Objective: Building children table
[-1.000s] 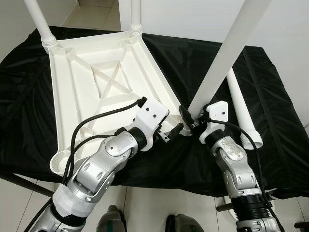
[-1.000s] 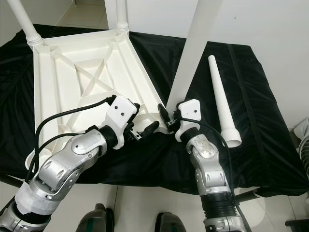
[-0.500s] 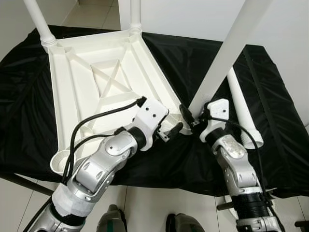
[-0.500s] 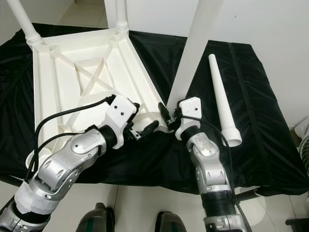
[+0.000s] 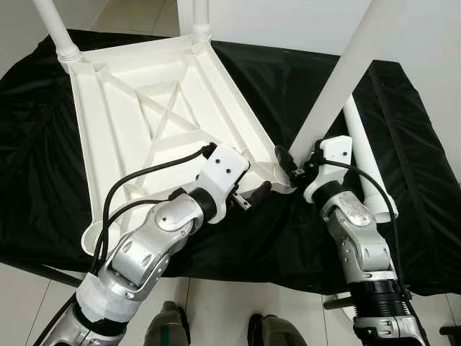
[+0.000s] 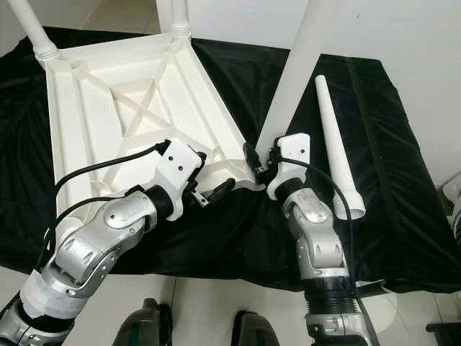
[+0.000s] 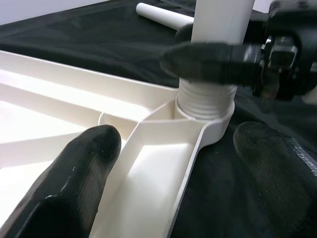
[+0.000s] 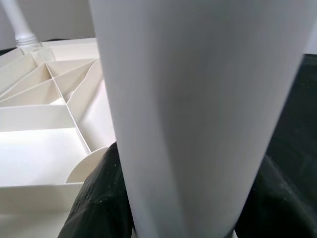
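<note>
A white plastic table top (image 5: 144,108) lies upside down on a black cloth. Two white legs (image 5: 54,29) stand in its far corners. A third leg (image 5: 338,79) rises tilted from the near right corner socket, its threaded end (image 7: 205,99) sitting in the socket. My right gripper (image 5: 294,164) is shut on the base of this leg, a finger (image 7: 213,62) lying across it. My left gripper (image 5: 252,193) is open beside it, its fingers (image 7: 74,173) on either side of the corner rib. A fourth leg (image 6: 333,144) lies loose on the cloth to the right.
The black cloth (image 5: 36,144) covers the whole work table and hangs over its near edge. The loose leg lies close behind my right arm (image 5: 360,238). Pale floor and the robot's feet (image 5: 169,328) show below the table edge.
The whole picture has shifted slightly. My right wrist has turned a little around the leg's base while still holding it. The left gripper keeps its place at the corner.
</note>
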